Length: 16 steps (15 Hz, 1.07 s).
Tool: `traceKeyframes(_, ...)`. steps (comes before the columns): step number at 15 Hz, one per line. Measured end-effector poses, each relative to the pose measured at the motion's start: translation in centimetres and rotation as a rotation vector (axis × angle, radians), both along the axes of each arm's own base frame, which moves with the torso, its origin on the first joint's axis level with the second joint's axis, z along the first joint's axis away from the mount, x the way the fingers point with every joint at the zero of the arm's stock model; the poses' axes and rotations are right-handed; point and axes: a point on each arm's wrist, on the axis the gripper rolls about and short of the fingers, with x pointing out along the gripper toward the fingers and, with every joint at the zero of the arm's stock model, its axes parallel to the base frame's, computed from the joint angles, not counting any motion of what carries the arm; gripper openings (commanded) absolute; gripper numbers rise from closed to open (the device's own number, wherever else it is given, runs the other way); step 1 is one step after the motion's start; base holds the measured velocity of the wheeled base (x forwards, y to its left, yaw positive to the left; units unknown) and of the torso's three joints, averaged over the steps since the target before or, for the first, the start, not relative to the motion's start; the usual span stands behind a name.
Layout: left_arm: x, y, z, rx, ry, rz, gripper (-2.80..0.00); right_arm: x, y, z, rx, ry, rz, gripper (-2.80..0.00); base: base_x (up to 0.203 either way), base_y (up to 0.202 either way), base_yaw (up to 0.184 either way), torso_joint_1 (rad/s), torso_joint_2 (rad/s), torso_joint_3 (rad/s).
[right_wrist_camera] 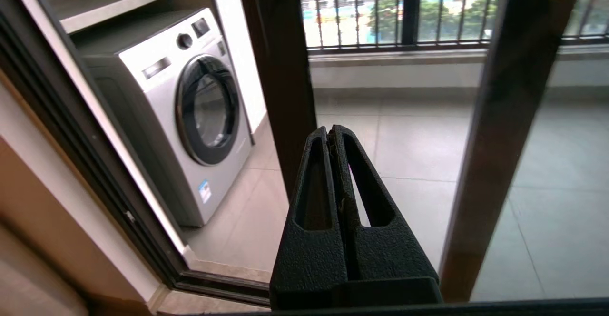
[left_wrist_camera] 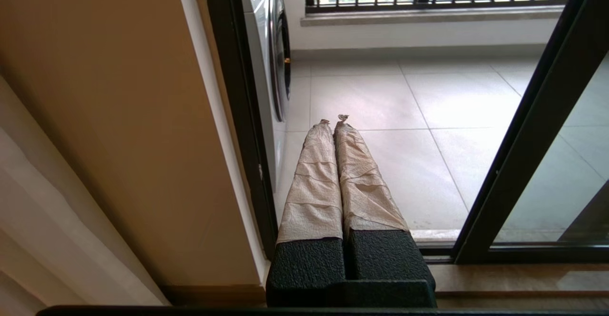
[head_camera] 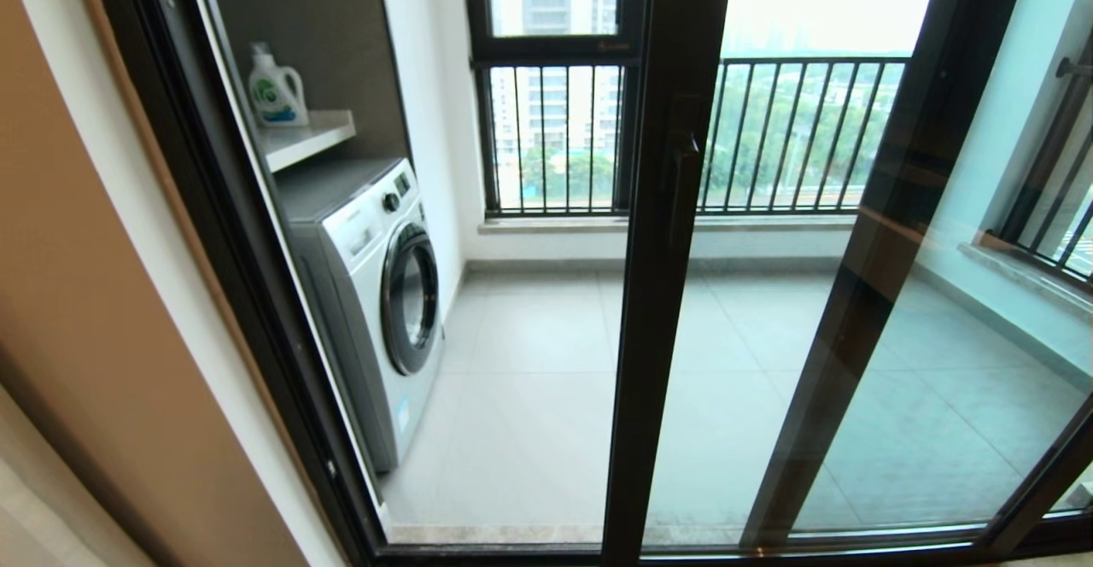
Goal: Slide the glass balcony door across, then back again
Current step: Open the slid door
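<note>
Right now the tall glass balcony door (head_camera: 675, 208), a clear pane in a slim dark brown-black metal frame, stands partway across the opening, its leading upright near the middle of the head view with the slim dark handle (head_camera: 680, 183) on it. To its left the doorway lies open onto the pale grey tiled balcony floor (head_camera: 529, 362). Behind the door's glass, further right, the dark upright of a second glass pane (head_camera: 888, 251) leans across the view.

Neither arm shows in the head view. From the left wrist camera, the left hand (left_wrist_camera: 334, 122) has its two long fingers (left_wrist_camera: 314, 182), wrapped in beige paper-like tape, pressed together at the tips, holding nothing; it points through the open gap toward the floor tiles, between the dark outer door frame (left_wrist_camera: 238, 116) and the door's upright. From the right wrist camera, the right hand (right_wrist_camera: 331, 133) is black, its fingers closed tip to tip and empty, sitting just in front of the door's dark upright.

On the balcony's left side stands a white front-loading washing machine (head_camera: 376, 294), with a white detergent bottle (head_camera: 275, 89) on the shelf (head_camera: 307, 136) above it. Black vertical railing bars (head_camera: 794, 131) cross the window beyond.
</note>
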Motion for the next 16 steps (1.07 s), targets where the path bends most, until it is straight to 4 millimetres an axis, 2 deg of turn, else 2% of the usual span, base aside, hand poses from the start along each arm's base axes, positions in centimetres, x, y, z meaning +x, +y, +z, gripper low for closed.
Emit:
traceKeyframes(3, 0.0, 0.0, 0.0, 0.000, 0.001, 0.000, -2.80, 8.0, 1.9, 4.2, -0.012, -0.031, 0.164, -2.80, 0.000, 0.000, 0.000, 0.000, 0.00, 0.000)
traceKeyframes(7, 0.0, 0.0, 0.0, 0.000, 0.001, 0.000, -2.80, 17.5, 6.8, 6.6, -0.024, 0.012, 0.361, -2.80, 0.000, 0.000, 0.000, 0.000, 0.00, 0.000)
traceKeyframes(9, 0.0, 0.0, 0.0, 0.000, 0.001, 0.000, -2.80, 21.0, 9.5, 6.6, -0.027, 0.066, 0.422, -2.80, 0.000, 0.000, 0.000, 0.000, 0.00, 0.000)
traceKeyframes(12, 0.0, 0.0, 0.0, 0.000, 0.001, 0.000, -2.80, 24.9, 12.5, 5.8, 0.001, 0.125, 0.470, -2.80, 0.000, 0.000, 0.000, 0.000, 0.00, 0.000)
traceKeyframes(16, 0.0, 0.0, 0.0, 0.000, 0.001, 0.000, -2.80, 29.9, 14.8, 4.4, 0.008, 0.140, 0.415, -2.80, 0.000, 0.000, 0.000, 0.000, 0.00, 0.000)
